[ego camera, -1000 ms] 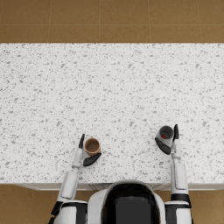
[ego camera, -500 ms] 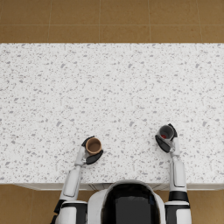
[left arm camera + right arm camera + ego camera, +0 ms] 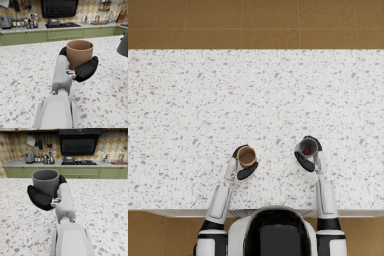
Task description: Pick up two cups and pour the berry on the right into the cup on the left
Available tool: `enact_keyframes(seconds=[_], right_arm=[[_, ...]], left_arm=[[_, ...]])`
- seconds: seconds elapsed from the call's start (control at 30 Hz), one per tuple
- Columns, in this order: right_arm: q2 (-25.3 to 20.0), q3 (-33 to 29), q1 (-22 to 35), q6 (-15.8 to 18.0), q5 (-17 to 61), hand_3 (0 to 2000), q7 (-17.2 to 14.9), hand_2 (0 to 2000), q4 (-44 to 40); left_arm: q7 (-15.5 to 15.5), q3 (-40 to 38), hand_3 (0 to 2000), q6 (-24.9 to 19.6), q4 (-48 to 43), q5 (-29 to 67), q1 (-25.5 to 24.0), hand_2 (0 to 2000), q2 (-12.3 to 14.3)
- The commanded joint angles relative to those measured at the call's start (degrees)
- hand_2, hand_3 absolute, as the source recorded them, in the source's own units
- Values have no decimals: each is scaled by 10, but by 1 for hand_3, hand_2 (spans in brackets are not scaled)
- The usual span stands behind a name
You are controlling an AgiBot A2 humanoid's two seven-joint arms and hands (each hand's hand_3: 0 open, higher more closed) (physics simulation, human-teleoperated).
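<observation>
Brown cup point(image 3: 247, 157) sits in the left robot hand point(image 3: 244, 164), near the counter's point(image 3: 188, 110) front edge and close to the robot; fingers wrap round its lower body w/ the mouth facing up, which keeps it level and ready to receive. In the left wrist view the cup point(image 3: 79, 54) stands upright, dark fingers point(image 3: 86, 69) curled round its wall, and the rim is free of the hand, so nothing blocks what gets poured in. Can't tell from these views whether its base is touching the counter or just off it. Over on the right, about as far forward, the grey cup point(image 3: 307, 147) is held the same way by the right robot hand point(image 3: 307, 156), also upright; a red berry point(image 3: 306, 151) shows inside it from above. In the right wrist view the grey cup point(image 3: 45, 182) hides the berry, and the fingers point(image 3: 40, 198) grip low on its side. The low grip prob. leaves room to tip the mouth sideways toward the brown cup. Cups are well apart, so I'd judge they need bringing together before any tilt. Further back the counter is bare speckled stone, then brown floor point(image 3: 253, 22) beyond its far edge.
</observation>
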Motion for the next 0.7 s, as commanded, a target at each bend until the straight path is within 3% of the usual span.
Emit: enact_keyframes(seconds=[0.03,0.27,0.7], right_arm=[[-12,13,63,1,18,1280,0,2000,23],[-29,42,102,6,145,1280,1,2000,32],[-65,82,172,9,382,1280,1,2000,51]], left_arm=[[0,19,1280,-1,31,18,77,2000,47],[0,32,1280,-3,48,131,98,2000,62],[0,44,1280,-4,98,154,123,2000,83]])
